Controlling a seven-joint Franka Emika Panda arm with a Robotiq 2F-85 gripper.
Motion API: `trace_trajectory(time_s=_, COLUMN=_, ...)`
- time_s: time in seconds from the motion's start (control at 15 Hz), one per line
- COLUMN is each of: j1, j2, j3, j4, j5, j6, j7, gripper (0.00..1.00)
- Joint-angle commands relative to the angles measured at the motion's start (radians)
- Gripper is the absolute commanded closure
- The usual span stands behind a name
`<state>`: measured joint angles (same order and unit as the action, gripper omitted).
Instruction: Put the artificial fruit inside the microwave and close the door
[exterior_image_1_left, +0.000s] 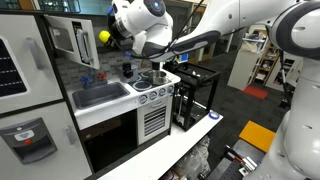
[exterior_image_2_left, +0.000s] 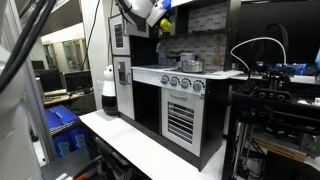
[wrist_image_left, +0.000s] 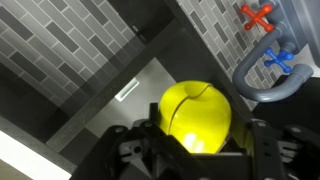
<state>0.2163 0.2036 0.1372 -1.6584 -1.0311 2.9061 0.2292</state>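
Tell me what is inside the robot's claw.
A small, round, bright yellow toy fruit sits inside the claw. The claw's black parts cover its lower edge, which cannot be seen.

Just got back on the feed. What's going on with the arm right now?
The gripper is shut on the yellow artificial fruit and holds it in the air over the toy kitchen's sink area, with the faucet below it. In an exterior view the fruit hangs just beside the microwave, whose door appears swung open. The fruit is not inside yet.
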Motion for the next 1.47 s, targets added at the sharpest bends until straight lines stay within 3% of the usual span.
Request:
trace_trajectory(time_s=0.0, j1=0.013, j2=0.04, j3=-0.013, j4=0.058, j5=-0.06, j6=0.021, j7=0.029, gripper=0.58)
trace_trajectory(time_s=0.87, j1=0.022, j2=0.112, j3=-0.02, j4=0.139, j5=-0.261, j6=0.025, j7=0.136, gripper=0.58)
trace_trajectory(time_s=1.4, j1=0.016, j2=0.156, j3=-0.036, j4=0.204, j5=-0.296, j6=0.028, j7=0.157, gripper=0.58)
